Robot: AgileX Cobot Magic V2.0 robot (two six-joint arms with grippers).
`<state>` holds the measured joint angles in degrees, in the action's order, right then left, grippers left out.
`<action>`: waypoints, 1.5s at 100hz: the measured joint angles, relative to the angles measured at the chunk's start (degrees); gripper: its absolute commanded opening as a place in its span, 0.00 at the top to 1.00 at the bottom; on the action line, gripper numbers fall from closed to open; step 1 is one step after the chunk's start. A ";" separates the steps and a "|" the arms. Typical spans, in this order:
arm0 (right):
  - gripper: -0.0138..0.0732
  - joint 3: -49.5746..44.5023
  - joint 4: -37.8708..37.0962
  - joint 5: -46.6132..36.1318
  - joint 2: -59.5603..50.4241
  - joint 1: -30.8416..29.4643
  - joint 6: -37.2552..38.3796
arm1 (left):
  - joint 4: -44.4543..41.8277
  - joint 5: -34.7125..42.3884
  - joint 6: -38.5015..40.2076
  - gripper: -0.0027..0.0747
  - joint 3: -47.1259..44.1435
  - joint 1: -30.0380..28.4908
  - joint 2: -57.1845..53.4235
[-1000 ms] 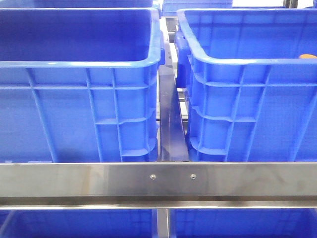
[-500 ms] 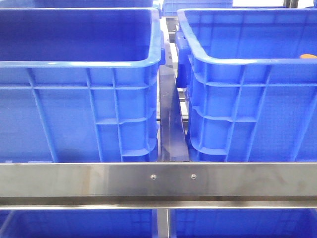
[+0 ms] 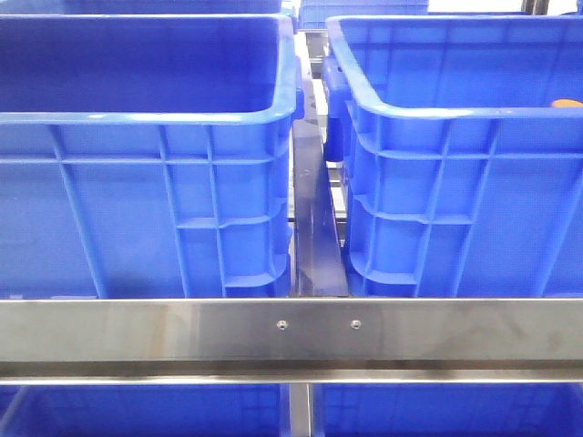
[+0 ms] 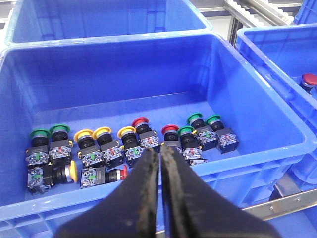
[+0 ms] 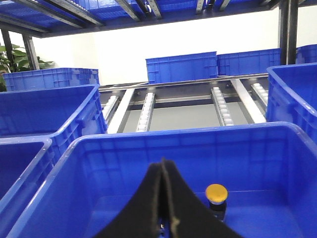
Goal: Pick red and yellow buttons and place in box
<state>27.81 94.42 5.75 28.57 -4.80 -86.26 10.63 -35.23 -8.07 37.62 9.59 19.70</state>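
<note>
Progress of the sorting task. In the left wrist view, the unsorted buttons are seen lying in two rough rows on the floor of the source bin (image 4: 257, 106). Three upright yellow buttons (image 4: 103, 133) are grouped at about 9 o'clock of the bin's centre, with a fourth yellow button (image 4: 71, 171) lying on its side nearer the front wall. Two upright red buttons (image 4: 140, 121) (image 4: 170, 130) stand near the middle of the row, and a further red button (image 4: 121, 172) lies tipped over beside the sideways yellow one. Green buttons (image 4: 39, 134) are placed at both ends of the row and are not called for.

In the right wrist view, one yellow button (image 5: 216, 192) is shown already standing inside the receiving box (image 5: 198, 134), at about 4 o'clock of the claw tip. A red cap (image 4: 309, 79) is also glimpsed in the neighbouring bin at 3 o'clock in the left wrist view. The task is therefore judged to be at an early stage, with most red and yellow buttons left.

The left claw (image 4: 160, 163) is held fully closed and empty above the source bin; the right claw (image 5: 163, 191) is likewise pressed closed, with nothing gripped. In the front view only bin walls, a steel rail (image 3: 291, 328) and a yellow button cap at the right edge are visible.
</note>
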 measured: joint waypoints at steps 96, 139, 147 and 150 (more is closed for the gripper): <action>0.97 0.00 0.00 0.13 0.00 0.00 0.00 | -3.73 12.90 0.00 0.99 -9.93 -3.81 -6.94; 0.97 0.00 0.00 0.13 0.00 0.00 0.00 | -8.04 29.21 0.00 0.99 -32.90 -4.27 -19.94; 0.97 0.00 0.00 0.13 0.00 0.00 0.00 | -8.09 31.81 0.00 0.99 -35.71 -4.27 -19.94; 0.97 0.00 0.00 0.13 0.00 0.00 0.00 | -8.09 32.67 0.00 0.99 -36.83 -4.27 -19.94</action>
<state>27.81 94.42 5.88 28.57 -4.80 -86.26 2.54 -2.56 -8.07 0.80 5.32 -0.24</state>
